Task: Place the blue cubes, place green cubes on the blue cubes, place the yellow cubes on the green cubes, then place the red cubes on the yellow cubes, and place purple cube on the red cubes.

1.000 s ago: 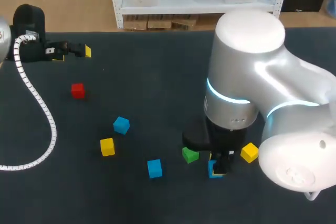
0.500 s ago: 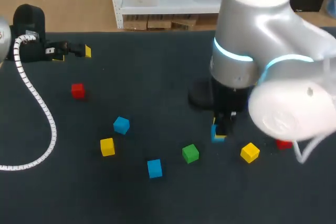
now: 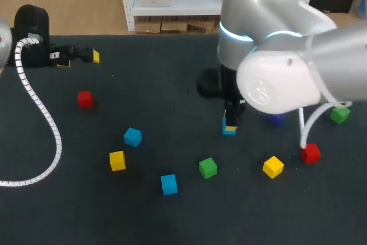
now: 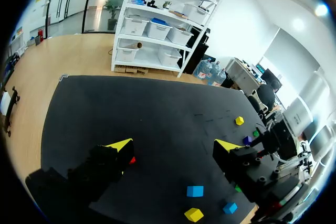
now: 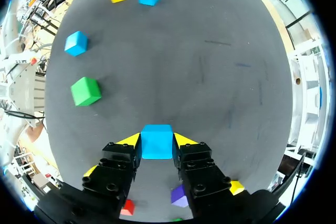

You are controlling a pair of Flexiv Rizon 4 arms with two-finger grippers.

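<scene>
My right gripper (image 3: pixel 230 123) hangs over the middle of the table, shut on a blue cube (image 3: pixel 229 128); the right wrist view shows that cube (image 5: pixel 156 141) squeezed between the yellow tips. Two more blue cubes (image 3: pixel 132 136) (image 3: pixel 168 183) lie to the front left, beside a yellow cube (image 3: pixel 117 160). A green cube (image 3: pixel 208 167) and another yellow cube (image 3: pixel 273 166) sit nearer the front. Red cubes (image 3: pixel 85 98) (image 3: pixel 310 153) lie left and right. A purple cube (image 3: pixel 277 120) peeks out behind the right arm, and a second green cube (image 3: pixel 340 114) sits at the far right. My left gripper (image 3: pixel 80 57) rests open at the back left.
A white ribbed cable (image 3: pixel 40 113) loops across the table's left side. In the left wrist view the open fingers (image 4: pixel 121 145) look out over bare black mat (image 4: pixel 157 108), most of the cubes lying low or to the right in the view.
The right arm has risen and swung back and left, carrying the blue cube away from the green and yellow cubes. That uncovered the red, purple and far green cubes. The left arm stayed still.
</scene>
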